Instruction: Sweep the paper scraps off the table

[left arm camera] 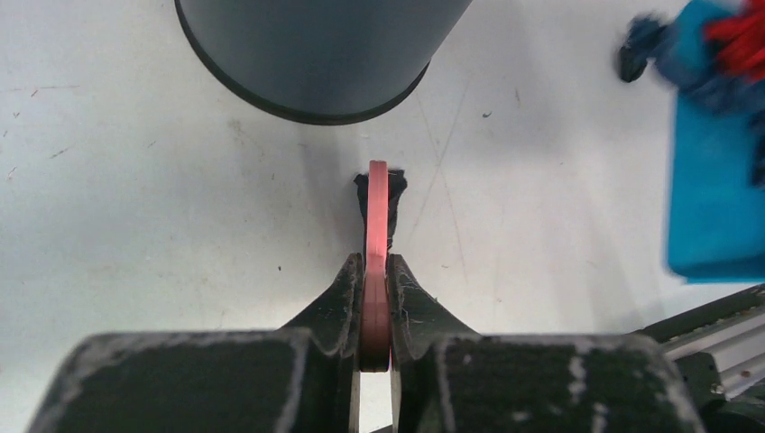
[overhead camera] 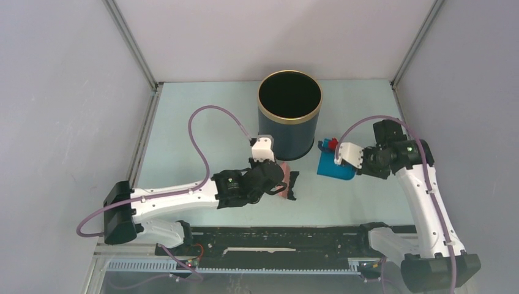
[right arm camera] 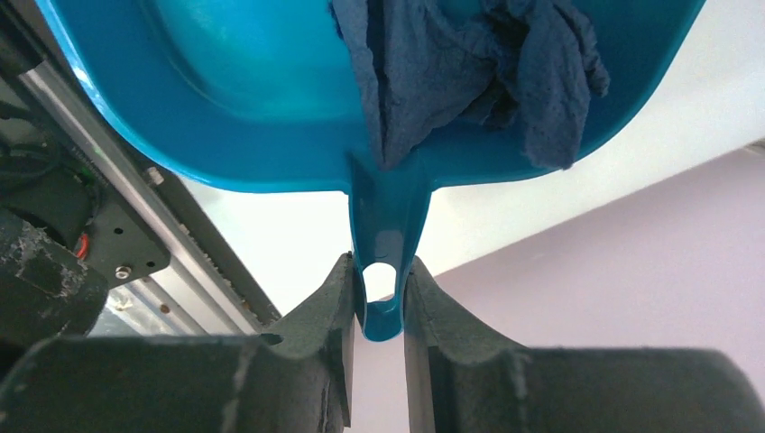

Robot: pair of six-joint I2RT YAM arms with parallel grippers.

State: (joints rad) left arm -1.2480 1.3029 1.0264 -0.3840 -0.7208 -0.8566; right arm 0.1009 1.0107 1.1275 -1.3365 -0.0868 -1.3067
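My left gripper [overhead camera: 278, 184] is shut on the pink brush [left arm camera: 376, 216], which shows edge-on between its fingers [left arm camera: 410, 298]. The brush's black bristles [overhead camera: 293, 185] are above the table [overhead camera: 202, 141] just in front of the bin. My right gripper [overhead camera: 350, 158] is shut on the handle [right arm camera: 383, 262] of the blue dustpan [overhead camera: 335, 165], which sits right of the bin. Paper scraps lie in the pan: a red one [overhead camera: 333, 144], a dark blue one [overhead camera: 324, 146] and a large crumpled dark blue piece [right arm camera: 469, 72]. A dark scrap [left arm camera: 642, 47] sits at the pan's edge.
A tall black bin [overhead camera: 289, 113] with a gold rim stands at the table's middle rear, close to both the brush and the dustpan. Grey walls enclose the left, right and back. A black rail strip [overhead camera: 275, 240] runs along the front edge.
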